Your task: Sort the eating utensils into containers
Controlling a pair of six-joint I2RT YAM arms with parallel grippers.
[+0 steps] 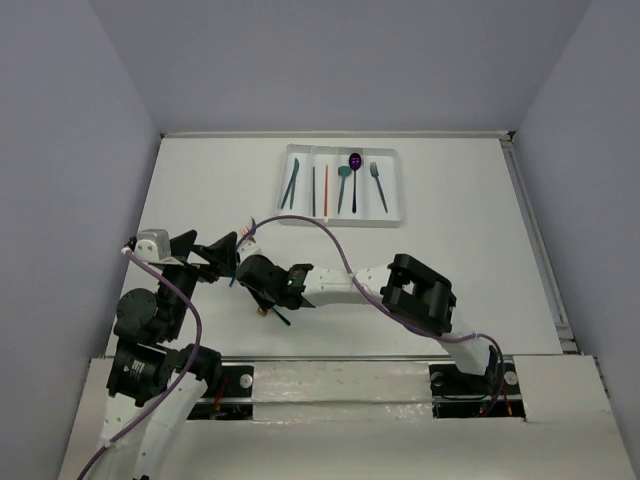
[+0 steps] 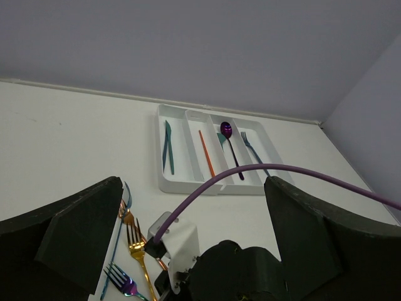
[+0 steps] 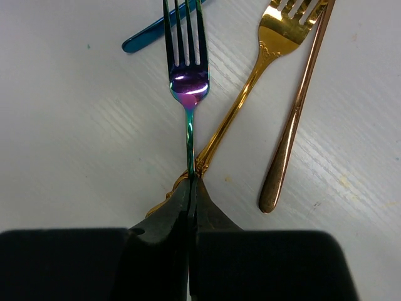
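Note:
My right gripper (image 3: 192,182) is shut on the thin handle of an iridescent blue-purple fork (image 3: 187,81), its tines pointing away from me. A gold fork (image 3: 250,75) crosses under that handle, with a copper utensil (image 3: 294,119) beside it and a blue handle (image 3: 150,31) farther off. The same pile (image 2: 128,251) lies left of the right wrist in the left wrist view. The white tray (image 1: 340,221) at the back holds teal knives (image 2: 168,147), an orange stick (image 2: 207,153), a purple spoon (image 2: 226,130) and a blue fork (image 2: 250,147). My left gripper (image 1: 215,255) hangs open next to the pile, holding nothing.
The right arm's purple cable (image 2: 263,169) arcs across the left wrist view, in front of the tray. The right forearm (image 1: 350,288) stretches leftward over the near half of the table. A raised rail (image 1: 535,230) borders the table's right side.

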